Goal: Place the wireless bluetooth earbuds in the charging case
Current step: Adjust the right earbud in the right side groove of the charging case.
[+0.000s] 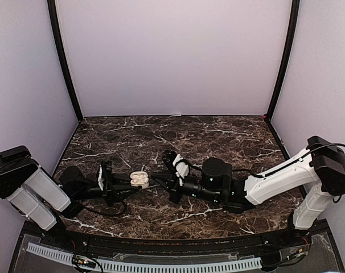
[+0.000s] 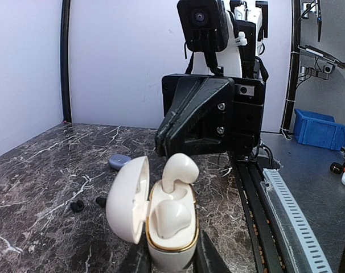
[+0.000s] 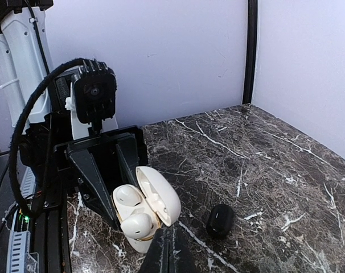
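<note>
A white charging case (image 2: 171,242) with a gold rim stands open, lid (image 2: 127,199) swung left, clamped between my left gripper's (image 2: 172,259) fingers. One white earbud (image 2: 170,219) lies seated in the near slot. A second white earbud (image 2: 180,172) sticks up, tilted, from the far slot. My right gripper (image 3: 170,236) is shut and empty, its tips just beside that raised earbud (image 3: 136,223). In the top view the case (image 1: 140,180) sits between the left gripper (image 1: 122,185) and the right gripper (image 1: 159,181).
A black oval case (image 3: 220,220) lies shut on the marble behind and to the left of the white case. A blue-grey case (image 2: 120,161) and two tiny dark earbuds (image 2: 77,206) lie on the table on the other side.
</note>
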